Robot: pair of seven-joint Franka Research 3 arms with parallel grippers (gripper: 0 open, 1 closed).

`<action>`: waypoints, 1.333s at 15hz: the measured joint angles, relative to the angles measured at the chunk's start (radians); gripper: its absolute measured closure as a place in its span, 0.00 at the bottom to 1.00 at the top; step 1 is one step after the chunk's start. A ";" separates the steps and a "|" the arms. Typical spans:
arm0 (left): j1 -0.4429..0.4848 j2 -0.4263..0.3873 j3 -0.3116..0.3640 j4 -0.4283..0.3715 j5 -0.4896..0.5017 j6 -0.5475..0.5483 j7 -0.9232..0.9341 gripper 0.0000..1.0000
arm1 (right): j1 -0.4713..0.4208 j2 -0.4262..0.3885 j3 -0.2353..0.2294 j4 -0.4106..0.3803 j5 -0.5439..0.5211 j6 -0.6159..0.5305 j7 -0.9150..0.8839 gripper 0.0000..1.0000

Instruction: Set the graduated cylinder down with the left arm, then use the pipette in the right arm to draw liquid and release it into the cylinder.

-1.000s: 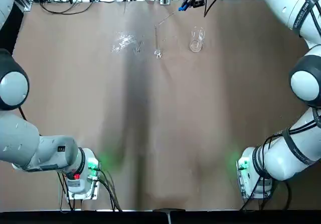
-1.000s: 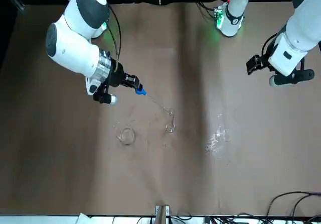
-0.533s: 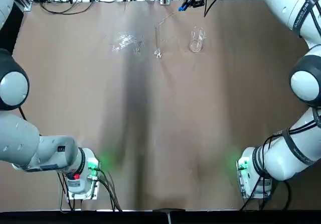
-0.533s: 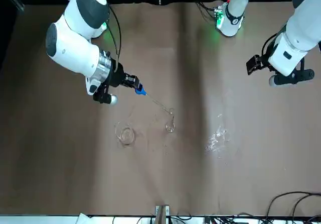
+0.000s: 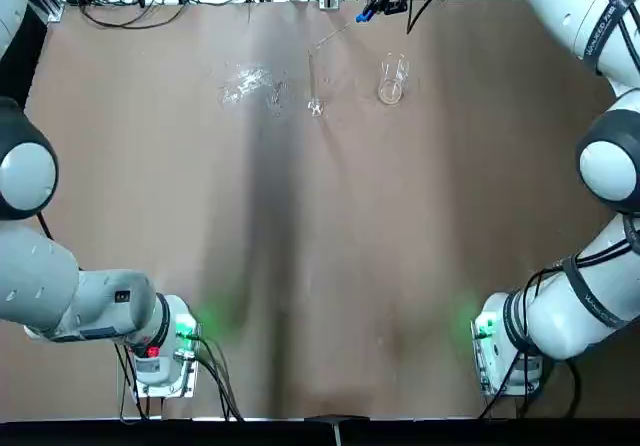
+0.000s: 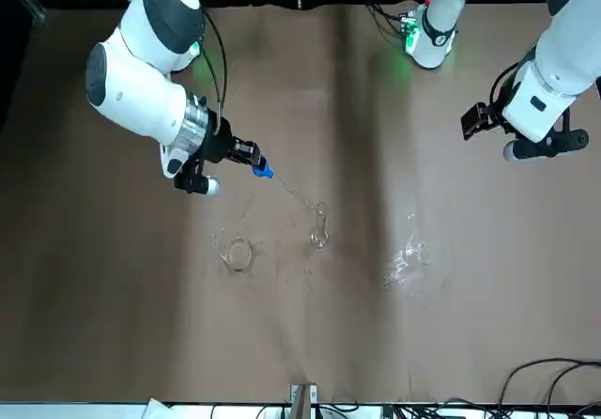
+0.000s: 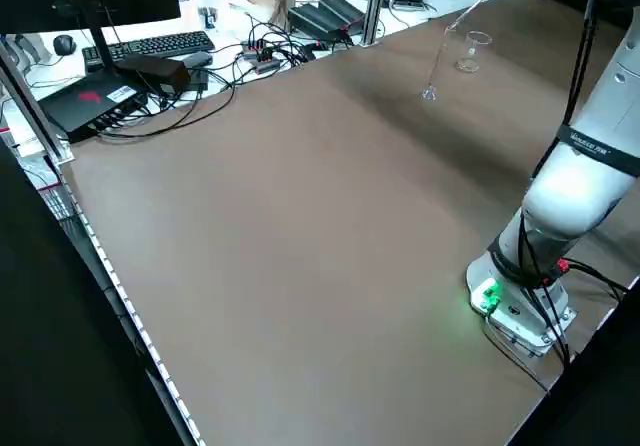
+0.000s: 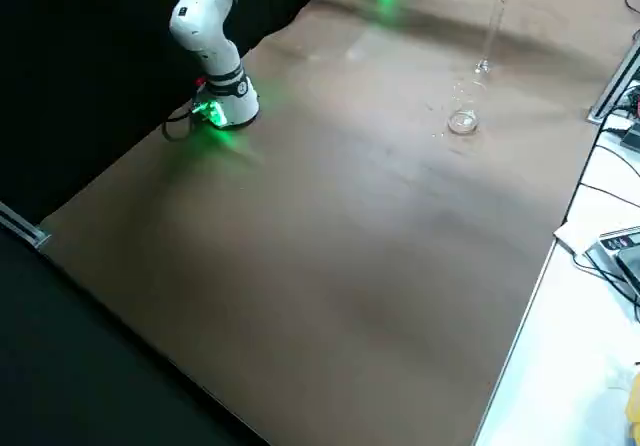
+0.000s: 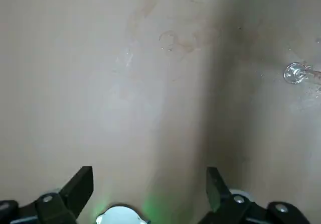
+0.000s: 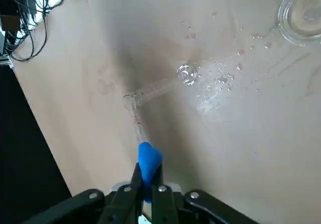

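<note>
The cylinder [image 6: 319, 225] stands upright on the counter [image 6: 470, 325], free of either arm. The beaker [image 6: 235, 250] sits near it on the right arm's side, the glassy cluster [image 6: 406, 257] on the other side; droplets [image 10: 215, 91] spot the surface by the foot. Nothing blocks the cylinder mouth. The right gripper [image 6: 252, 159] is clamped on the blue bulb of the pipette [image 6: 286, 189], whose tip slants down to the cylinder mouth. The left gripper [image 9: 149, 181] hangs above bare counter, well apart, fingers spread and empty. Compared with a second ago, nothing has visibly shifted.
</note>
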 joint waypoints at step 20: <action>0.000 0.000 0.000 0.000 0.000 0.000 0.000 0.00 | 0.000 0.000 0.000 0.000 -0.020 0.000 0.000 0.93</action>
